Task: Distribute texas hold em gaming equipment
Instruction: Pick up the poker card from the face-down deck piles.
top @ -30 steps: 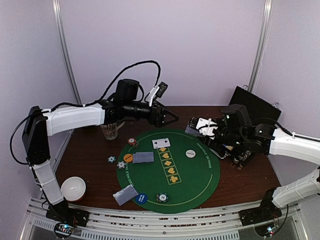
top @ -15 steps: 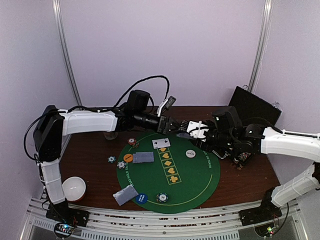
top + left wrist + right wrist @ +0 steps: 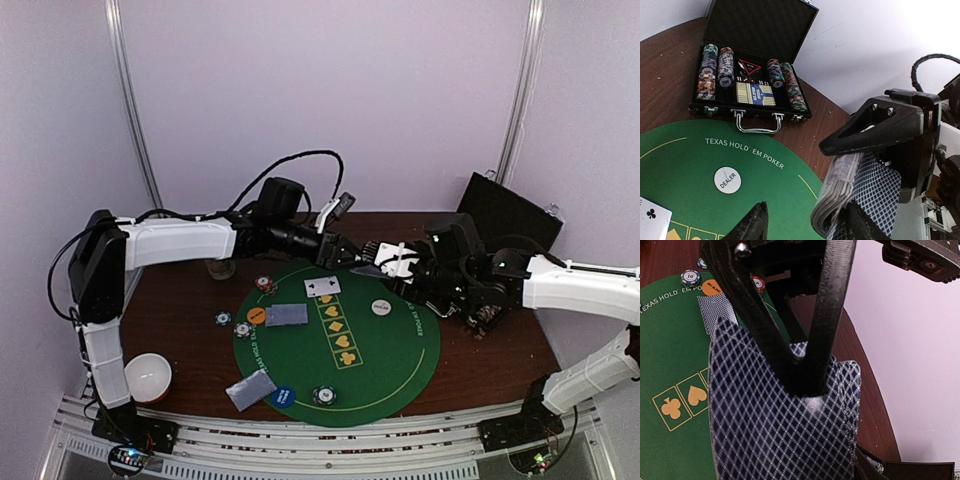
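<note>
My right gripper [image 3: 392,262] is shut on a deck of grey-blue-backed cards [image 3: 780,440] above the far edge of the green mat [image 3: 400,370]. My left gripper [image 3: 806,210] meets it there with its jaws apart. One of its fingers [image 3: 805,375] rests on the patterned back of the top card, while the other stands clear of the deck's edge [image 3: 837,195]. A face-up card [image 3: 322,287], face-down cards [image 3: 286,315], a white dealer disc [image 3: 381,307], an orange disc [image 3: 256,315], a blue disc [image 3: 283,396] and striped chips [image 3: 243,329] lie on or beside the mat.
An open black case [image 3: 750,95] holding rows of chips sits on the brown table behind the mat at the right. A patterned mug [image 3: 220,266] stands at the back left. A white bowl [image 3: 148,377] sits near the front left corner.
My left arm has reached right to the deck and its jaws have narrowed. My right arm has carried the deck left toward it.
</note>
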